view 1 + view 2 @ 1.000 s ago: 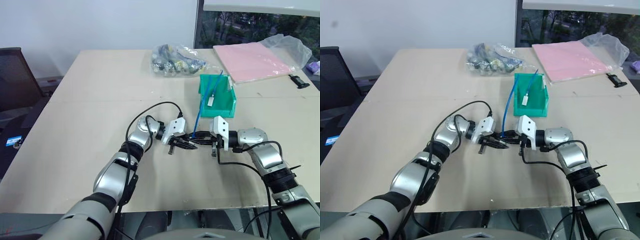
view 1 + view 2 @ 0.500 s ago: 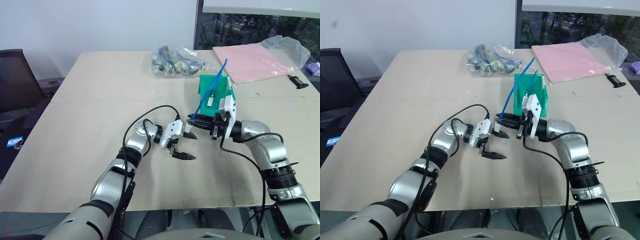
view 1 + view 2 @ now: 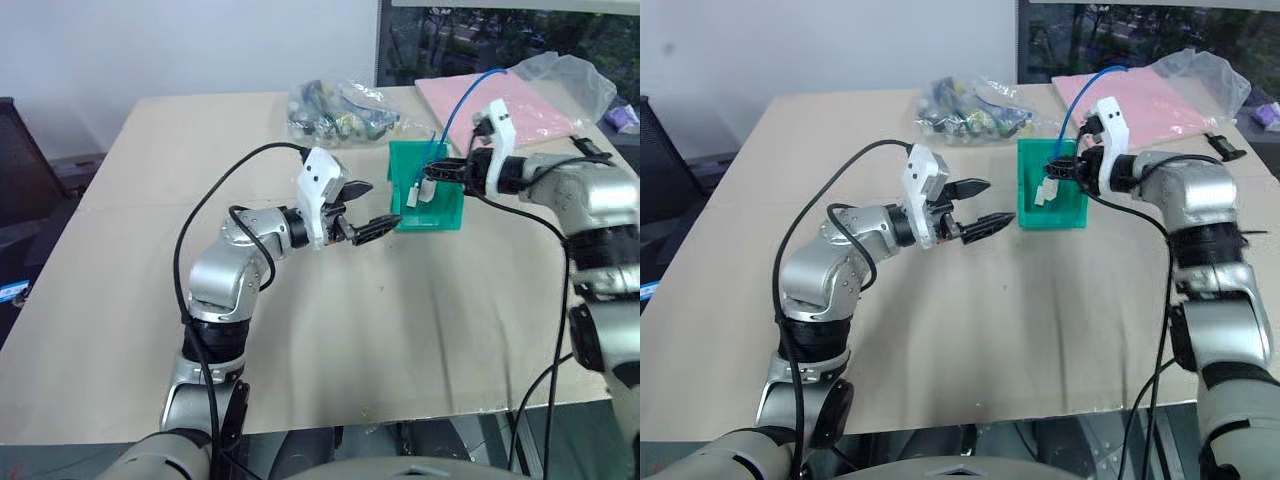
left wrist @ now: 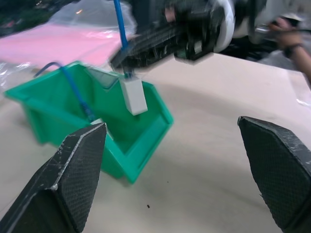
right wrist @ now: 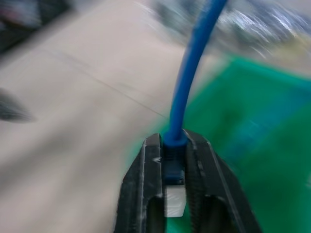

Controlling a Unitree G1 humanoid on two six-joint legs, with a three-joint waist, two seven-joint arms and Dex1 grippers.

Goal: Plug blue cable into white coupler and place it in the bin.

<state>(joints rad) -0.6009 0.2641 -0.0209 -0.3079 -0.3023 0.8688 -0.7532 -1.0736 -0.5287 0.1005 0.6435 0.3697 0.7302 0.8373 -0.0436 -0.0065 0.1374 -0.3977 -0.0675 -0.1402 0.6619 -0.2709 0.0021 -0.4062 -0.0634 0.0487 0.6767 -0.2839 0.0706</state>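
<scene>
The green bin (image 3: 440, 213) stands on the table, right of centre. My right gripper (image 3: 432, 171) hovers over the bin's open top, shut on the boot of the blue cable (image 5: 192, 73). The white coupler (image 4: 133, 95) hangs from that plug, just below the fingertips (image 5: 146, 184) and above the bin's inside. From the grip the cable (image 3: 462, 88) arcs up and back, and a separate blue cable with its own white coupler lies in the bin (image 4: 141, 158). My left gripper (image 3: 365, 205) is raised left of the bin, wide open and holding nothing.
A clear bag of mixed cables (image 3: 335, 108) lies behind the bin. A pink sheet (image 3: 520, 100) and crumpled clear plastic (image 3: 570, 75) sit at the back right. A person's hand (image 4: 291, 36) is off to the right. Bare tabletop (image 3: 400, 320) stretches in front.
My left gripper opened, let go of the cable and rose to the left. My right gripper lifted the plugged cable end off the table and carried it back over the bin.
</scene>
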